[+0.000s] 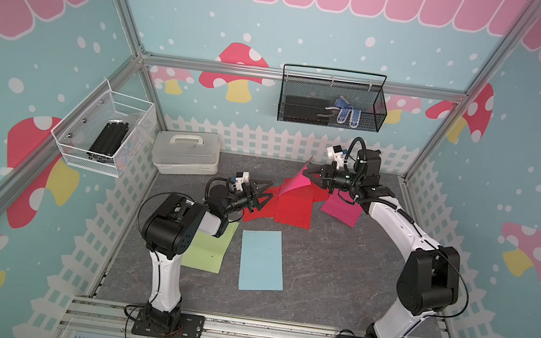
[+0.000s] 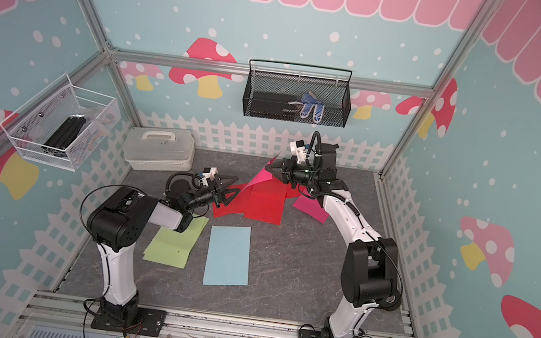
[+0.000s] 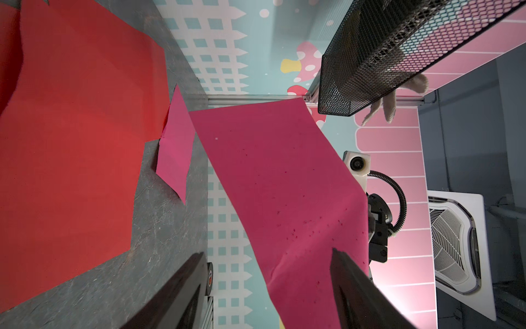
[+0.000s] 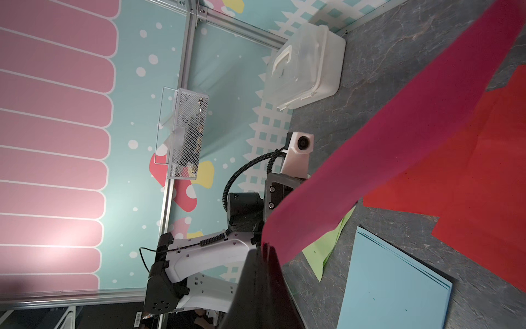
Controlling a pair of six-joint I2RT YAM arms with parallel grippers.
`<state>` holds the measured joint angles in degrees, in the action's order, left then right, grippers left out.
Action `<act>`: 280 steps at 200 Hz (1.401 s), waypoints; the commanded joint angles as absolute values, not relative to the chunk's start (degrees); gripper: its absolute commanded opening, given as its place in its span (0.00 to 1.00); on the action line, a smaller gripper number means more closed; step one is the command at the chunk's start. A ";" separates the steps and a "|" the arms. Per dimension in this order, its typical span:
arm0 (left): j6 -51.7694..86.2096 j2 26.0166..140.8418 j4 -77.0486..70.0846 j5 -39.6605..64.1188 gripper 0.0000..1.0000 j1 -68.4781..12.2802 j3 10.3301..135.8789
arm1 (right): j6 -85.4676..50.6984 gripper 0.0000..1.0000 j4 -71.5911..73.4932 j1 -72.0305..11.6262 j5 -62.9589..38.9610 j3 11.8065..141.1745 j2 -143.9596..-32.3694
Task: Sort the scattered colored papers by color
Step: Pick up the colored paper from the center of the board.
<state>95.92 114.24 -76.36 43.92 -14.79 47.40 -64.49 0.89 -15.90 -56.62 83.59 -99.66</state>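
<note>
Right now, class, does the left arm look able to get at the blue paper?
Probably yes. The blue paper lies flat with nothing on it, and the left claw is open by the red papers, so it need only swing back toward it.

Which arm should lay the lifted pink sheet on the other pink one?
Right: its jaws are shut on the lifted pink sheet, and the flat pink sheet lies next to that arm.
</note>
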 commanded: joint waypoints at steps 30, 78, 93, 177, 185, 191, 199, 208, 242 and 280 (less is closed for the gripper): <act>99.49 114.11 -81.21 42.97 0.72 -15.34 49.02 | -66.89 0.00 4.61 -18.01 -57.22 85.22 -98.44; 100.01 113.82 -81.21 42.18 0.72 -15.47 49.73 | -69.05 0.00 7.30 -19.48 -57.70 84.25 -98.70; 100.02 113.73 -81.21 42.00 0.72 -15.45 50.00 | -69.64 0.00 8.18 -19.86 -57.83 83.30 -98.62; 101.03 113.86 -81.21 41.66 0.72 -15.38 51.98 | -71.26 0.00 12.26 -20.82 -58.01 77.14 -96.60; 100.99 113.82 -81.29 41.58 0.71 -15.32 52.03 | -71.25 0.00 12.28 -20.83 -58.01 76.87 -96.22; 100.99 113.86 -81.30 41.61 0.71 -15.25 52.03 | -71.20 0.00 12.20 -20.79 -58.05 76.73 -96.02; 100.95 113.97 -81.30 41.62 0.71 -15.20 52.03 | -71.11 0.00 12.00 -20.79 -57.99 76.49 -95.63; 100.91 114.15 -81.30 41.72 0.70 -15.03 51.94 | -71.12 0.00 11.95 -20.82 -58.01 76.13 -95.07; 100.39 113.84 -81.30 41.80 0.63 -14.77 51.08 | -68.30 0.00 8.14 -20.83 -56.98 74.59 -92.78; 99.67 112.33 -81.21 42.01 0.57 -14.59 50.58 | -63.66 0.00 1.58 -20.74 -55.60 74.46 -92.88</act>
